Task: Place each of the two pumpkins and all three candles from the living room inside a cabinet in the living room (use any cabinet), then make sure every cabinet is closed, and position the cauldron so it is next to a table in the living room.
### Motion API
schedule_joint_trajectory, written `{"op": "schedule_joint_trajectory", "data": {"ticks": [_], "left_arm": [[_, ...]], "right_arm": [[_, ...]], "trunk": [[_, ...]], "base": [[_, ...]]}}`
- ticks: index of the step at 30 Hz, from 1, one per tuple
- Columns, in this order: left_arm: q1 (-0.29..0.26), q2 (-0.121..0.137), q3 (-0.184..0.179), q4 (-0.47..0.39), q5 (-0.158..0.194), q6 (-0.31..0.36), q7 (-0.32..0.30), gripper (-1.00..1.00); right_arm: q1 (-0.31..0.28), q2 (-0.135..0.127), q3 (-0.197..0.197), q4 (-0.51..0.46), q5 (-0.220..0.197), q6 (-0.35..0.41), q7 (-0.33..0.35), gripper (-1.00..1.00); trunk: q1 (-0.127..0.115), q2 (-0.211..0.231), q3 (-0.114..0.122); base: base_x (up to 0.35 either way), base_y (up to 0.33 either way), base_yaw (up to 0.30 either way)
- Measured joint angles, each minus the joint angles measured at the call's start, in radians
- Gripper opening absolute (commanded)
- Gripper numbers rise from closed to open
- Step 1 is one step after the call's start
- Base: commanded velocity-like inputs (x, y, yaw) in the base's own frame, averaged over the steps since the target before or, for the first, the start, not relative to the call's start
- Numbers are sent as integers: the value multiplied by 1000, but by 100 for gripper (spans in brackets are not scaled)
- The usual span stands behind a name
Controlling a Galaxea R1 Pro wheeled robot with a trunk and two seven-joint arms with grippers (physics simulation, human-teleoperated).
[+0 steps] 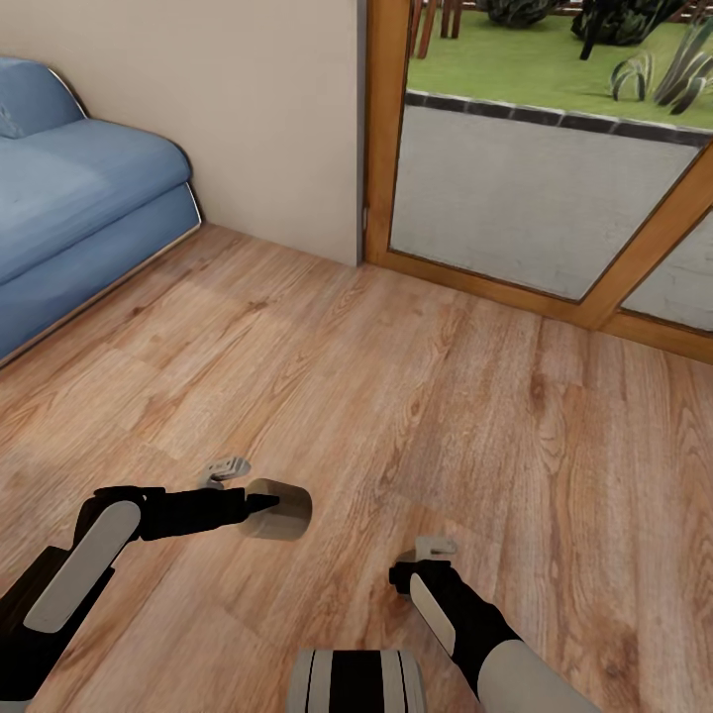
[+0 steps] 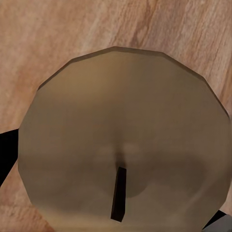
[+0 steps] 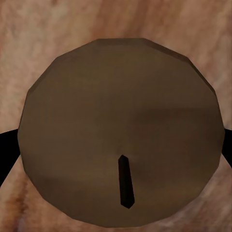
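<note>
the robot is in the living room, looking down at the wood plank floor (image 1: 396,396); a blue sofa (image 1: 79,218) sits at the left by a pale wall (image 1: 248,109); at the right there is a big glass door with a wood frame (image 1: 386,139), and grass and plants show outside

the left arm reaches in from the left side of the head view; the left gripper (image 1: 259,504) holds a candle (image 1: 280,509) by its end, up above the floor, lying on its side; the candle is a short beige-grey stub; in the left wrist view its flat top (image 2: 123,125) faces the camera, with a small dark wick (image 2: 119,194) near the middle; dark bits of the claw show at both edges of the candle, so the claw is squeezed around it

the right arm comes up from the bottom right; the right gripper (image 1: 424,564) points down toward the floor; in the right wrist view a second candle (image 3: 121,130) shows close up, darker and in shade, with its own wick (image 3: 125,181); black finger parts (image 3: 6,154) press on both sides of it, so this claw grips a candle too; in the head view the arm hides most of that candle

the two candles are well apart from each other, one in each claw, over bare floor
</note>
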State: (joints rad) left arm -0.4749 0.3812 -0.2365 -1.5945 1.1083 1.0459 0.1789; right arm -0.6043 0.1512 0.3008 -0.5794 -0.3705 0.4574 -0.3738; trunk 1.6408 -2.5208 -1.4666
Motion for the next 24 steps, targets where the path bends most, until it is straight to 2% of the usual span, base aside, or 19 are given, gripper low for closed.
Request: {"op": "schedule_joint_trajectory", "data": {"ticks": [1,2,24], "left_arm": [[0,0,0,0,0,0,0,-100],[0,0,0,0,0,0,0,-100],[0,0,1,0,-1,0,0,-100]], "right_arm": [[0,0,0,0,0,0,0,100],[0,0,0,0,1,0,0,-100],[0,-1,-1,1,-4,-1,1,-100]], "trunk": [[0,0,0],[0,0,0],[0,0,0]], "base": [[0,0,0],[0,0,0],[0,0,0]]}}
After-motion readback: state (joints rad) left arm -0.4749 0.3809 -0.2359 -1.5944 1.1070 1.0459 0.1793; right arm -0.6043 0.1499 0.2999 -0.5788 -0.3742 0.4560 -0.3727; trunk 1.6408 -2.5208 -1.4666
